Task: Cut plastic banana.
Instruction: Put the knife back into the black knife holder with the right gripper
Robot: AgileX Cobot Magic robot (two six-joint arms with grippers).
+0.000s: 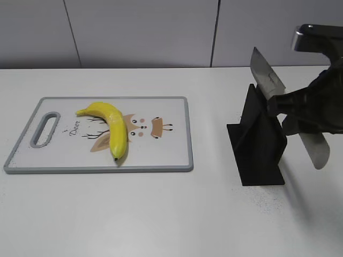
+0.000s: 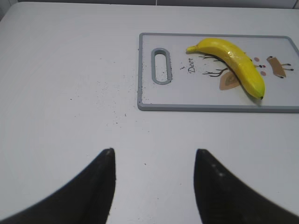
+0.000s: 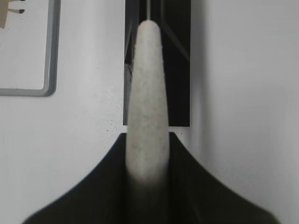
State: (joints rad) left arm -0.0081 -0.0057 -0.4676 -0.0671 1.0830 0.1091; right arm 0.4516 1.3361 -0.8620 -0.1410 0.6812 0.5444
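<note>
White surface point(image 1: 161, 214), grey panelled wall behind.

Plastic banana point(image 1: 110, 127) lies flat on the cutting board point(image 1: 171, 155), about at the board's centre. Its stem end points toward 10 o'clock, near the board's slotted handle point(image 1: 46, 128); its dark tip points toward 6 o'clock, close to the near edge. It arches over a printed deer drawing with the word "Deer". Board is white with a grey rim and sits on the left half of the surface.

Left hand point(image 2: 154, 186): seen only in the left wrist view, two dark fingers point(image 2: 100, 186) spread well apart, nothing between them, bare surface below. Board and banana point(image 2: 238, 63) sit at about 1 o'clock from it, well apart. Small dark specks are scattered on the surface near the board's handle end.

Right hand point(image 1: 308, 110): closed around a knife point(image 1: 269, 76). In the exterior view the blade rises toward 11 o'clock from the grip, with the pale handle end point(image 1: 316, 150) sticking out below at 5 o'clock. Right wrist view shows the pale speckled handle point(image 3: 148, 93) clamped between both dark fingers point(image 3: 196, 186), running straight ahead toward 12 o'clock.

Black knife stand point(image 1: 257, 144) stands on the surface just in front of this hand, at 3 o'clock from the board and well apart from it. The blade looks to be at or just above the stand's top slot; whether it touches the stand is hard to tell.
</note>
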